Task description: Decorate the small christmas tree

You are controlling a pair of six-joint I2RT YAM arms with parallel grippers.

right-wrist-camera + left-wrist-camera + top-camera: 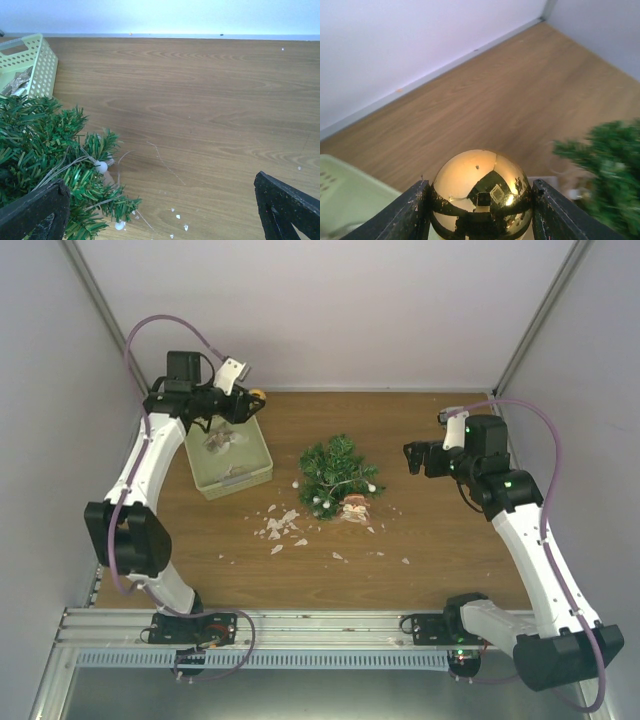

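Note:
The small christmas tree (335, 472) lies tilted on the wooden table, dark green with white beads on a thin wire; its brownish pot base (354, 506) is at its near side. It shows in the right wrist view (45, 150) and blurred in the left wrist view (610, 175). My left gripper (250, 398) is shut on a shiny gold ball ornament (480, 195), held above the far right corner of the pale basket (228, 458). My right gripper (412, 458) is open and empty, a little right of the tree.
The pale yellow-green basket (30, 65) holds a few ornaments. White flakes (280, 527) are scattered on the table in front of the tree. White walls close the table at the back and sides.

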